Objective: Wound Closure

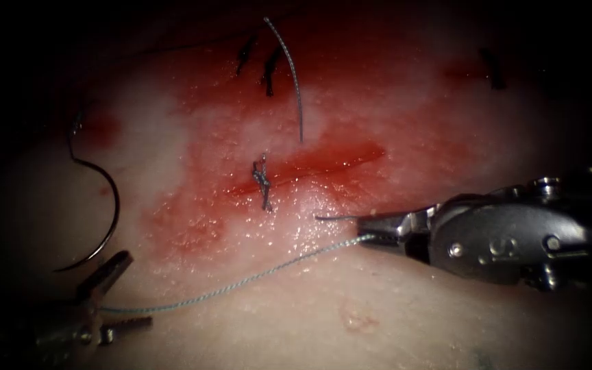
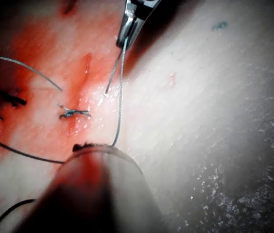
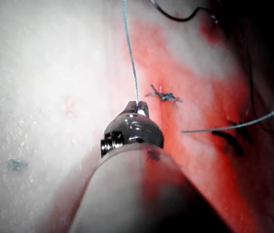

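Note:
The cut (image 1: 323,164) crosses the red-stained tissue (image 1: 405,103), with one knotted stitch (image 1: 263,181) across its left end. My right tool (image 1: 366,228) lies just below the cut, jaws shut on the pale thread (image 1: 241,282); a short tail (image 1: 334,218) sticks out leftward. That thread runs down-left into the fork of my left tool (image 1: 131,291), whose jaws stand open. The curved needle (image 1: 112,205) lies free on the tissue left of the cut, held by neither tool. The left wrist view shows the right tool (image 2: 127,36) gripping both strands. The right wrist view shows the thread (image 3: 131,58) leaving the jaw tip.
A loose cut thread end (image 1: 290,72) arcs down from the far side toward the cut. Older dark stitches (image 1: 268,68) sit beyond it, and another one (image 1: 493,68) at far right. Red fluid pools around the cut.

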You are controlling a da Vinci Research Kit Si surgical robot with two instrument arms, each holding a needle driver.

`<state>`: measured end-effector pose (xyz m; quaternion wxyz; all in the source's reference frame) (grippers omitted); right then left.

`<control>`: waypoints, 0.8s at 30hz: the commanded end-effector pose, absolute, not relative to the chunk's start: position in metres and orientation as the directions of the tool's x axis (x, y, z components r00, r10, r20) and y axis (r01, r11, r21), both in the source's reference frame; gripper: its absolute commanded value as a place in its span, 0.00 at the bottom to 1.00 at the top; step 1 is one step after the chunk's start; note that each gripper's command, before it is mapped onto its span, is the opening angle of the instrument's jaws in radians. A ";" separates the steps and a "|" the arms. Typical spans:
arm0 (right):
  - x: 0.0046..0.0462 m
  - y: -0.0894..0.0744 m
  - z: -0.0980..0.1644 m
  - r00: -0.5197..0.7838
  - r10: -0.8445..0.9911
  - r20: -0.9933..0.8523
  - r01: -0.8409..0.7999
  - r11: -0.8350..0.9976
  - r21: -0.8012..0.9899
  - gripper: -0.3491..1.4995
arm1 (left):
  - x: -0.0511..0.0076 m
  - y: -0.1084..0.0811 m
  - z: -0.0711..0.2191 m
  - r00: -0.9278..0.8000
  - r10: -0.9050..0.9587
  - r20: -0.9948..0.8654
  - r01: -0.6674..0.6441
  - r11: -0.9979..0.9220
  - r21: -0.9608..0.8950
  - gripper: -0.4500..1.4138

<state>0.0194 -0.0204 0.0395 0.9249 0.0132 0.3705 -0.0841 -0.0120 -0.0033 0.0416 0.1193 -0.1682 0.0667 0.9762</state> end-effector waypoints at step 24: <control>0.0200 -0.020 0.040 0.718 -0.141 -0.682 0.163 0.986 -0.033 0.00 | -0.0118 -0.004 0.041 -0.936 0.171 -0.309 -0.213 -0.971 0.107 0.48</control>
